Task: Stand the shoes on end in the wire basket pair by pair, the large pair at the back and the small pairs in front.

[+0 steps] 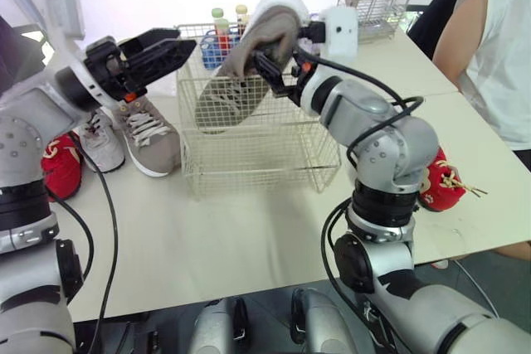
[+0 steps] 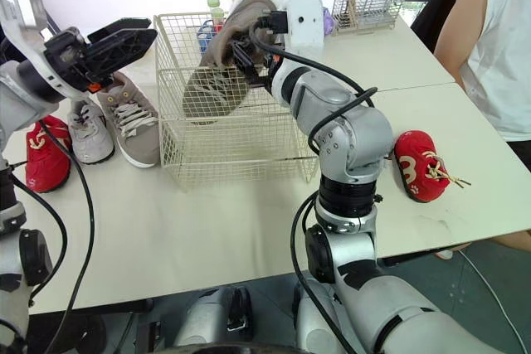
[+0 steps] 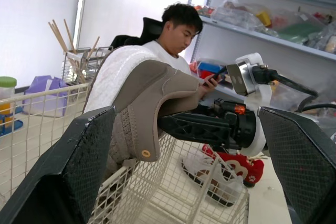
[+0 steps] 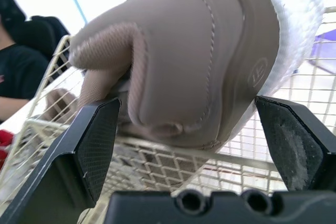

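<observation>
The wire basket [image 1: 249,173] stands mid-table. A large taupe shoe [image 1: 249,60] with a white sole tilts into it, toe down inside and heel above the back rim. My right gripper [image 1: 272,62] is shut on its heel, one finger [image 4: 97,145] at the heel tab and the other by the sole. My left gripper [image 1: 178,50] hovers open and empty just left of the basket's rim. The matching taupe shoe [image 1: 148,134] lies on the table left of the basket, beside a small grey-white shoe [image 1: 99,143] and a small red shoe [image 1: 58,165]. Another small red shoe [image 2: 423,165] lies to the right.
Bottles in a blue holder [image 1: 220,32] stand right behind the basket. A wire rack with sticks [image 1: 377,2] sits at the back right. A person [image 1: 489,47] sits at the table's right edge.
</observation>
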You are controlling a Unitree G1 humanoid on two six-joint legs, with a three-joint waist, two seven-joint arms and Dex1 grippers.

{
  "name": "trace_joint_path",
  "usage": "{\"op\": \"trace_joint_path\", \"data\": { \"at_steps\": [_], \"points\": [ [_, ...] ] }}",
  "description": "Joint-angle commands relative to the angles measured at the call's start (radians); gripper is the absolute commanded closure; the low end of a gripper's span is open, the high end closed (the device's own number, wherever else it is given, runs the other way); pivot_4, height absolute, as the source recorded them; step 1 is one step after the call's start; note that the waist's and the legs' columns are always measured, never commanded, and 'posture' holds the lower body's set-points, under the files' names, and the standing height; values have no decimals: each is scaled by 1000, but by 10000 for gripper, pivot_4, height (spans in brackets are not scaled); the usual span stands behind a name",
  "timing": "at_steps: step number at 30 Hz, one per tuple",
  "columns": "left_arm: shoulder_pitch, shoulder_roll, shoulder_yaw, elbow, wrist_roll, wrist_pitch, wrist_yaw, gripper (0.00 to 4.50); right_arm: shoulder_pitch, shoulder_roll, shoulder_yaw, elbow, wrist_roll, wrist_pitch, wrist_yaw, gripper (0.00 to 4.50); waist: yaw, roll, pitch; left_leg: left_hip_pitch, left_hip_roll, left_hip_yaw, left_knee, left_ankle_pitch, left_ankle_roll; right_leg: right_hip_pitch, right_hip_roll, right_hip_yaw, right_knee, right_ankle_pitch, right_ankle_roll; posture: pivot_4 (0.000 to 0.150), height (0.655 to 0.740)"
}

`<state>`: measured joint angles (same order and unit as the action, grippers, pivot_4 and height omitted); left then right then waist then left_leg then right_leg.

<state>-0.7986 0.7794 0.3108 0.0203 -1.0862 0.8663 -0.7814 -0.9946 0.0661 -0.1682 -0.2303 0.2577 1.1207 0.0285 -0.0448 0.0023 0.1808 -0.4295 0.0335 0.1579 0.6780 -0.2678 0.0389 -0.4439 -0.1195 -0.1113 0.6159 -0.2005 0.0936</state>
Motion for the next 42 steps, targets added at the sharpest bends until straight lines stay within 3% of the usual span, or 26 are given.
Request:
{"op": "trace_joint_path", "data": {
  "at_steps": [1,4,11,28,42],
  "points": [
    [-24,-4,30,-30,1,-9,5,0,-53,16,12,-11,-21,-71,-57,950,0,0,0,0,0,0,0,0,0,0,0,0,0,0,0,1500,7400],
    [-27,-14,26,-32,6,-9,8,0,-63,2,44,-1,-45,-112,-74,8869,0,0,0,0,0,0,0,0,0,0,0,0,0,0,0,1500,7400],
    [-32,-34,20,-23,22,-17,0,0,-63,-26,82,-9,-57,-125,-67,44710,-2,0,0,0,0,0,-1,0,0,0,0,0,0,0,0,1500,7400],
    [-35,-82,15,-11,66,-48,-32,0,-185,-421,277,-21,-274,-341,81,44710,2,0,1,-1,0,0,-1,0,0,0,0,0,-1,0,0,1500,7400],
    [-26,-101,19,-24,77,-48,-27,0,-189,-463,252,36,-385,-471,66,44710,1,-1,1,-1,0,1,-1,0,0,0,0,0,-1,0,0,1500,7400]
  ]
}}
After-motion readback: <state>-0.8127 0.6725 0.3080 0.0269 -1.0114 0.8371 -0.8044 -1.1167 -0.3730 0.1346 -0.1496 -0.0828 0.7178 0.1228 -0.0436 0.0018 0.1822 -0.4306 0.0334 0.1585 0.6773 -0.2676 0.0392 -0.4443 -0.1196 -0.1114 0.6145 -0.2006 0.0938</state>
